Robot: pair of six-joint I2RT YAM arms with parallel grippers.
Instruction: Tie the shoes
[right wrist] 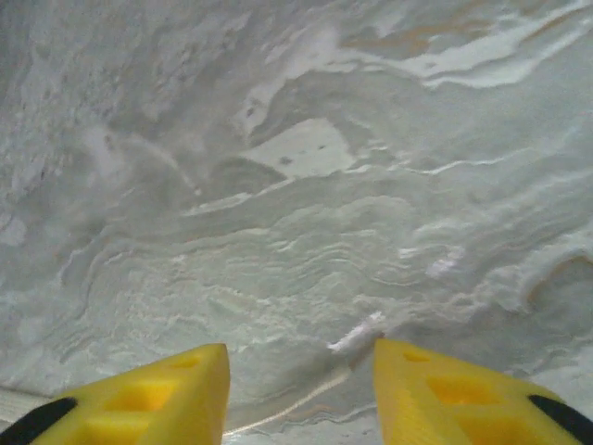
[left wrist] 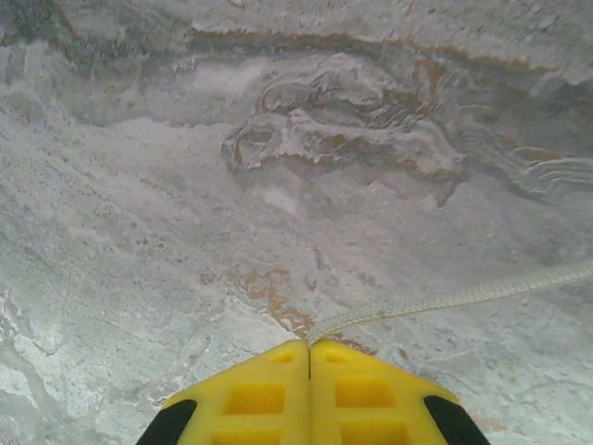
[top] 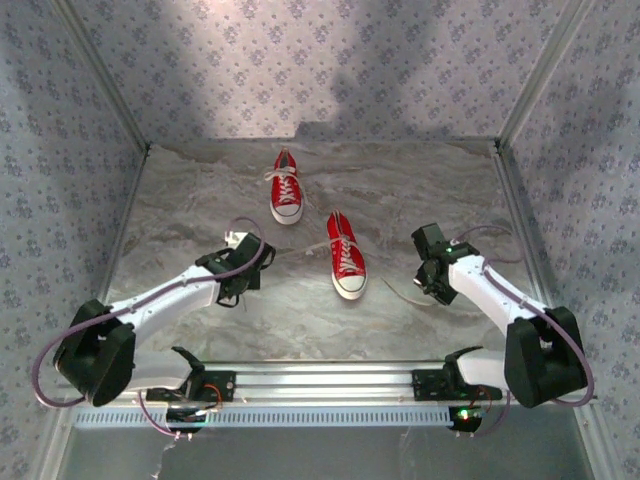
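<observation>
Two red shoes with white laces and toe caps lie on the marble table. The far shoe (top: pixel 287 190) sits mid-back; the near shoe (top: pixel 346 255) lies between the arms. My left gripper (top: pixel 243 288) (left wrist: pixel 309 343) hovers left of the near shoe, shut on the end of a white lace (left wrist: pixel 445 301) that runs off to the right. Right of that shoe, my right gripper (top: pixel 432 283) (right wrist: pixel 301 350) is open over the table. The other lace's tip (right wrist: pixel 357 336) lies loose on the surface between its fingers, close to the right finger (right wrist: pixel 417 371).
The marble tabletop (top: pixel 200 200) is walled by patterned panels at the left, back and right. A metal rail (top: pixel 320 380) carrying both arm bases runs along the near edge. A loose lace (top: pixel 400 297) trails on the table from the near shoe toward the right arm.
</observation>
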